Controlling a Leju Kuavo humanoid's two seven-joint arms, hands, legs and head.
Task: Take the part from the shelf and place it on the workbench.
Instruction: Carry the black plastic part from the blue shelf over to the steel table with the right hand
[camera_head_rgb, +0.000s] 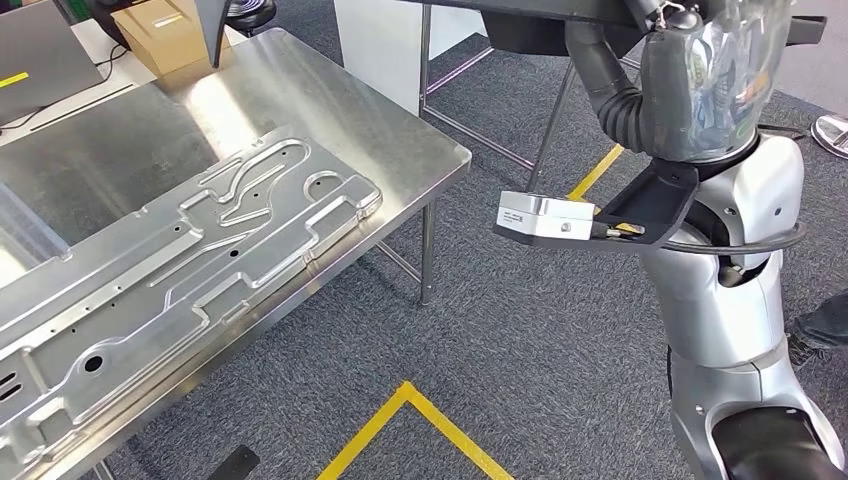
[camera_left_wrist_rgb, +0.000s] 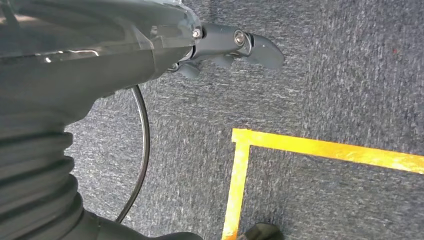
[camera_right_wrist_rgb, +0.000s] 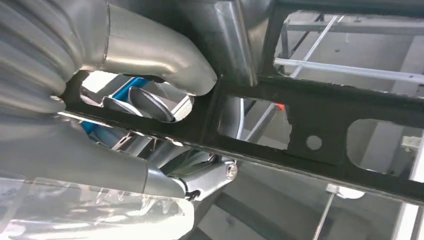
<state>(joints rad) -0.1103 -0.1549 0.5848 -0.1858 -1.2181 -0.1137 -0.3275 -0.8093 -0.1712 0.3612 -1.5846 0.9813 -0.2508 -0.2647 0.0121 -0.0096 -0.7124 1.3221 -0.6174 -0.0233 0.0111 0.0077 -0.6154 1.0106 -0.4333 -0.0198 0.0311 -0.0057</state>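
The black frame part (camera_right_wrist_rgb: 320, 112) is gripped by the right hand (camera_right_wrist_rgb: 155, 55): the grey thumb is hooked over one bar and the darker fingers are seen through a cutout behind it. The part is held up in the air, off the worktop (camera_head_rgb: 400, 130), with the pale pipes of the ceiling far behind it. Step in hand judged as carrying the part away from the shelf toward the worktop; placing not yet done.

To do it well: the grip should be kept firm, since the part is held at one bar and looks long, so swing and tilt are likely. It is already clear of the shelf for turning. Most of the worktop's near edge is taken by a large pressed metal panel (camera_head_rgb: 200, 260); the bare patch toward the far right corner looks the safer spot. The part should be lowered flat and let go only once it rests.

The grip and ceiling are given by the right wrist view. The worktop, panel, a cardboard box (camera_head_rgb: 165, 35) at the far edge and yellow floor tape (camera_head_rgb: 400, 400) are given by the head view, where a dark shape at the top edge is probably the part. In the left wrist view the left hand (camera_left_wrist_rgb: 235, 45) hangs over carpet with nothing in it; how far open cannot be told
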